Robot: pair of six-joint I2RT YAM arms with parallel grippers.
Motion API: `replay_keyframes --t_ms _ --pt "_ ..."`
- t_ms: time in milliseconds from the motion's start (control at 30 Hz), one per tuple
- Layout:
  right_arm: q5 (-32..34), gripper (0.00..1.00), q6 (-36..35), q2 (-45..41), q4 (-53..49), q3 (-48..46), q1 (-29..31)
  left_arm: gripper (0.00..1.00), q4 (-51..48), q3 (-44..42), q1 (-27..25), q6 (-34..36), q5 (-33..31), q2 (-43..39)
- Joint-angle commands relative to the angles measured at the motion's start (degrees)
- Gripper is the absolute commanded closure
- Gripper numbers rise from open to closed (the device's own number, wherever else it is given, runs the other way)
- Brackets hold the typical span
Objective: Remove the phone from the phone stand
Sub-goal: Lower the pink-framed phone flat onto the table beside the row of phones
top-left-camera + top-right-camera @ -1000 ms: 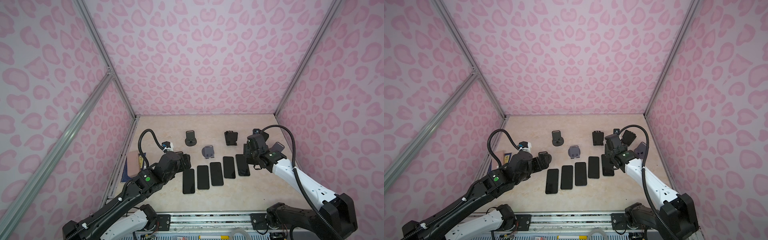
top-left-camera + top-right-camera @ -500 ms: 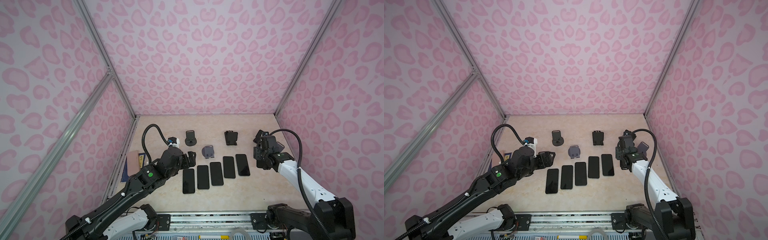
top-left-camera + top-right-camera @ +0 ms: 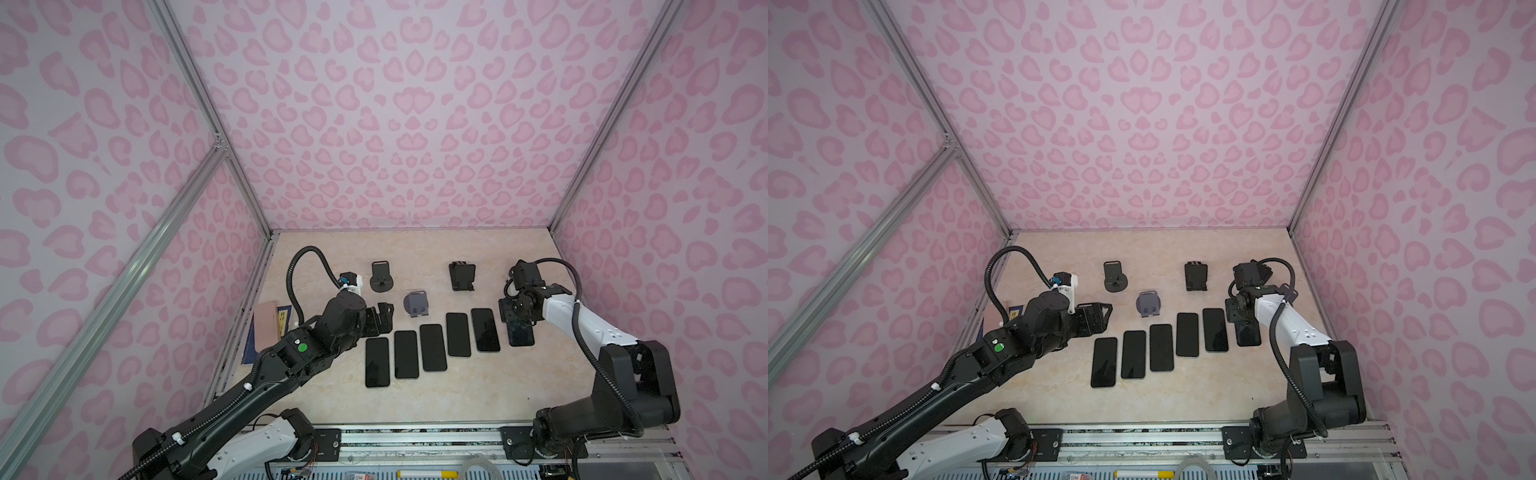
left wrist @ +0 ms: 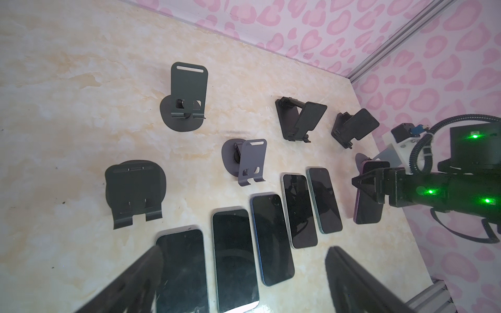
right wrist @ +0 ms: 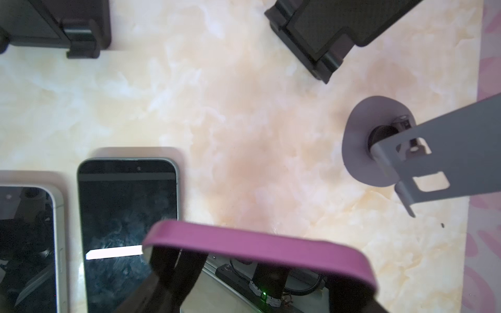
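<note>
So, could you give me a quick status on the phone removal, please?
Status: left tool open and empty; right tool shut on purple phone. Phone clear of nearest grey stand. Row of flat phones close alongside.

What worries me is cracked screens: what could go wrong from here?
The right tool holds the purple phone tilted close beside the row's end phone; lowered askew, it could land on that screen. The grey stand near the wall sits close, so the withdrawing arm might knock it.
</note>
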Motion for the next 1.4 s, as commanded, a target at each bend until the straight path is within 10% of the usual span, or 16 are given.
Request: replay_keyframes --t_ms 0,1367 --pt "-0.19 0.28 -2.02 1.41 -1.52 1.34 -0.71 0.03 1.47 -0.55 0.04 0.81 -1.15 0.05" --pt "-8.02 0.23 -2.55 15.68 -6.58 5.75 -2.67 0.03 -0.7 -1.63 0.16 -0.33 -0.92 -0.8"
